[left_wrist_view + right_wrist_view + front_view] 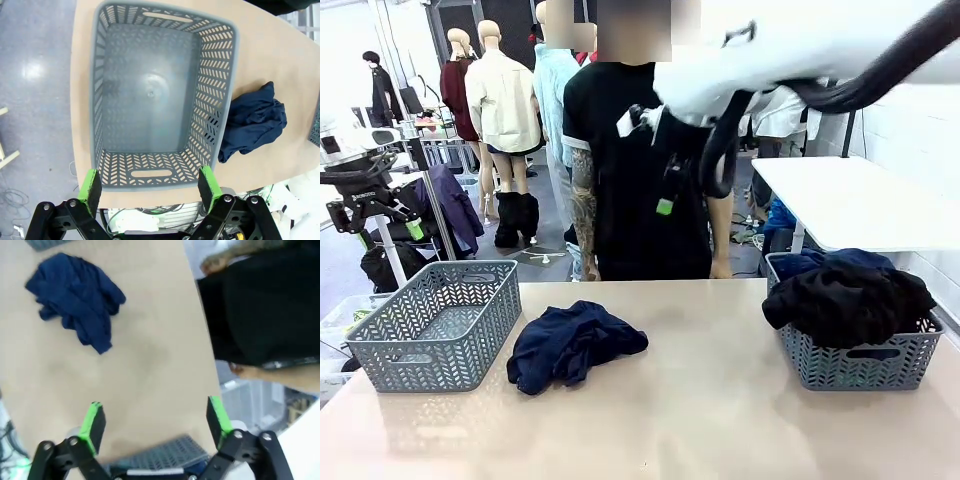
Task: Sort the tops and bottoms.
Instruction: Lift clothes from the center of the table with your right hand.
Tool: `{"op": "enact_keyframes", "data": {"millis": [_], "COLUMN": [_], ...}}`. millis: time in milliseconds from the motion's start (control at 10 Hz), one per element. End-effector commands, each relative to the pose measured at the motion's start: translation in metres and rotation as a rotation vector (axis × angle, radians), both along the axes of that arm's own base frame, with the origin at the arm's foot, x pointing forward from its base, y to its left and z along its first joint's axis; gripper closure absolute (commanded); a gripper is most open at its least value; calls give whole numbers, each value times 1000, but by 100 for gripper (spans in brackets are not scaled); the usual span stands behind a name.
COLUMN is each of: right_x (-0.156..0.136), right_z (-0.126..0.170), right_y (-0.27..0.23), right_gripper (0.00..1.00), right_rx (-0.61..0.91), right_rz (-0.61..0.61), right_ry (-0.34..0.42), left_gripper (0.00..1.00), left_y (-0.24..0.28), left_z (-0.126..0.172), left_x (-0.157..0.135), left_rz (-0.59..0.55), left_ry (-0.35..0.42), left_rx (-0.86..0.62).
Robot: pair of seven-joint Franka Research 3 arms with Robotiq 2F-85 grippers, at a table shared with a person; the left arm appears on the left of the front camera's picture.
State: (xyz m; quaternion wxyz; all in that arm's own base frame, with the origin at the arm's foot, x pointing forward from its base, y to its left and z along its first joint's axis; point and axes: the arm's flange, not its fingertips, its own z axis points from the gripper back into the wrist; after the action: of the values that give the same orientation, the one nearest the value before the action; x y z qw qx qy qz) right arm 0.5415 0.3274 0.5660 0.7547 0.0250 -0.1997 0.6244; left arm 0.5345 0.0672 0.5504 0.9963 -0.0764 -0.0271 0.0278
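Since both pincers, left (150, 185) and right (156, 422), hang spread wide and empty, I'd say grab the navy garment (575, 343) crumpled mid-desk (720, 400) by its top fold; soft, light, floppy. Green trousers, can't spot.

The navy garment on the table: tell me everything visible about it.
The navy garment is dark blue soft cloth, crumpled into a loose heap with folds, so its type cannot be told. It lies on the beige table left of the middle, just beside the empty grey basket, close to its wall. Nothing holds it; neither claw is near it.
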Motion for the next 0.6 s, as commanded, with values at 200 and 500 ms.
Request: {"op": "enact_keyframes", "data": {"millis": [200, 500], "right_x": [18, 14], "right_z": [-62, -47], "right_y": [31, 25], "right_gripper": [0, 0], "right_rx": [-127, -11], "right_rz": [193, 91], "right_ry": [262, 91], "left_gripper": [0, 0], "left_y": [0, 0], "left_z": [2, 2], "left_x": [-1, -1], "left_rz": [19, 19], "left_ry": [1, 1], "left_rx": [1, 1]}}
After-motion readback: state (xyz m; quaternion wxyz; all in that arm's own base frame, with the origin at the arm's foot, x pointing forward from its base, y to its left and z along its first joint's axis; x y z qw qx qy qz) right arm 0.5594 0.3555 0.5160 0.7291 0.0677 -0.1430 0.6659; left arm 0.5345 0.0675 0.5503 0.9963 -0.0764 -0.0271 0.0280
